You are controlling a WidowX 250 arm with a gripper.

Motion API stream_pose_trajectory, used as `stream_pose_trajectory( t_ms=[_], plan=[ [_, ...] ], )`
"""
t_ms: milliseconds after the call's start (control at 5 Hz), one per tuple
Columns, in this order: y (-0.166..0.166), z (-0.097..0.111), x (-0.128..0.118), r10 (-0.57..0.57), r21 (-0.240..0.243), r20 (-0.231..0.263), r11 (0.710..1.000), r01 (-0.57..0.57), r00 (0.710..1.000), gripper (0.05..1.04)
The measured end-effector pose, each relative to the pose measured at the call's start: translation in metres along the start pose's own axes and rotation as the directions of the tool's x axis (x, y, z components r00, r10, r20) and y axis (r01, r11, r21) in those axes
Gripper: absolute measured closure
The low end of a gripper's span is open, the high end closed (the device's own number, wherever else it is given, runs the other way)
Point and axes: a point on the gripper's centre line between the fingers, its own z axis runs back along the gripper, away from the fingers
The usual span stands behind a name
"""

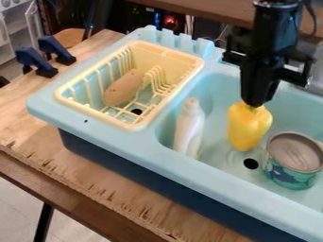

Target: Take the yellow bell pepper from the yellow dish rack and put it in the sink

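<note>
Plywood counter (95, 175), rough along its front edge, carries a light-blue toy sink (107, 134); two blue clamps (45, 56) stand at the far left. Your claw (255, 105) points down over the basin (221, 160) and looks closed on the stem end of the yellow pepper (249, 127). Pepper: roughly upright, blunt end down, just behind the drain hole (251, 163), between the white bottle (189, 127) and the metal-topped can (294, 160). Whether its lower end touches the basin floor, you cannot tell from this angle.

Handling notes. Your hold is high and small in area, so the body would probably swing or twist under quick motion; use slow, vertical travel and check the grip before adding any sideways shift. Can is near on one side, its lid a likely snag; bottle leans on the other and could tip if brushed. Leave both a margin. Squeeze firmly, but not so hard that the smooth skin slips out. Left of the basin, for reference: cream rack (95, 115) with a brown oval piece (123, 87) inside.
</note>
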Motion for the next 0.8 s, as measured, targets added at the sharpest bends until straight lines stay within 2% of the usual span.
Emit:
stream_pose_trajectory(
  t_ms=[200,400,600,800],
  plan=[
    [0.003,-0.004,0.005,0.016,-0.048,0.0,0.999,-0.016,1.0,0.947],
    [0.006,-0.004,0.008,0.021,-0.086,0.002,0.996,-0.021,1.0,0.736],
    [0.008,-0.004,0.012,0.03,-0.133,0.032,0.991,-0.026,0.999,0.457],
    [0.005,0.028,0.004,0.039,-0.132,0.113,0.991,-0.024,0.993,0.13]
  ],
)
